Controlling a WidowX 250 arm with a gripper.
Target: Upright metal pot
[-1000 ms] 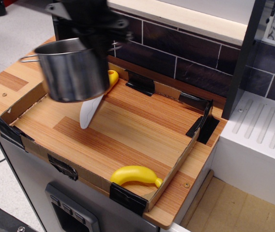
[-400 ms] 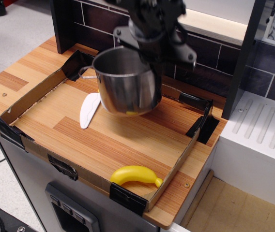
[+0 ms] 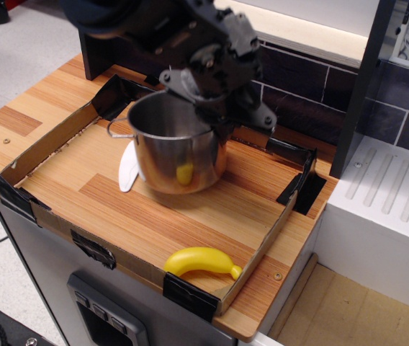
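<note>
At the left of the frame a cardboard-walled tray (image 3: 35, 148) sits on the wooden counter, and a white flat utensil (image 3: 127, 170) lies on its floor, its right end hidden behind the metal pot (image 3: 176, 151). The pot stands mouth-up at centre-left of the frame, low over the tray floor; whether its base touches the wood cannot be told. One wire handle (image 3: 117, 124) sticks out toward the left. Just right of centre, the gripper (image 3: 215, 108) reaches down over the pot's far right rim and appears clamped on it, though the fingertips are hidden.

The risks, as a judgement: if the base lands on the utensil's end, the pot could rock or tip on release. A one-sided rim hold could also let it swing.

A yellow banana (image 3: 201, 261) lies at lower centre, well apart.

Compared with a second ago, the pot has travelled from upper left toward centre and come lower; the banana is unmoved.
</note>
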